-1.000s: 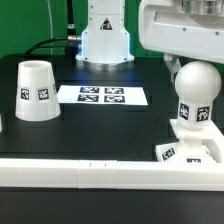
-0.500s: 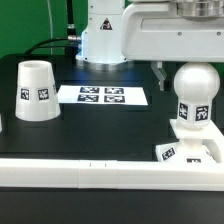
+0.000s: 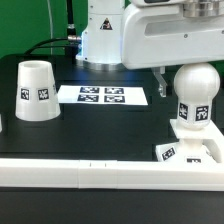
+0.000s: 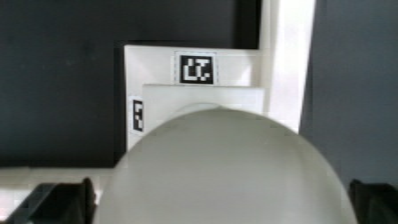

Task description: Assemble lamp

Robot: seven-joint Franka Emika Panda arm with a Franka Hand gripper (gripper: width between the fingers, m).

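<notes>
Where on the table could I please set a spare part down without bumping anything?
The widest bare patch is the black table between the marker board and the white rail, running from the shade to the base. A narrower gap lies between shade and marker board. The exterior view's right is crowded: bulb, base and claw.

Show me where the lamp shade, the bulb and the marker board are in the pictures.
shade [image 3: 35, 76]: exterior view, on its side wall above the tags.
bulb [image 3: 196, 82]: exterior view, on its round head.
marker board [image 3: 103, 96]: exterior view, on the middle of its top face.
</notes>
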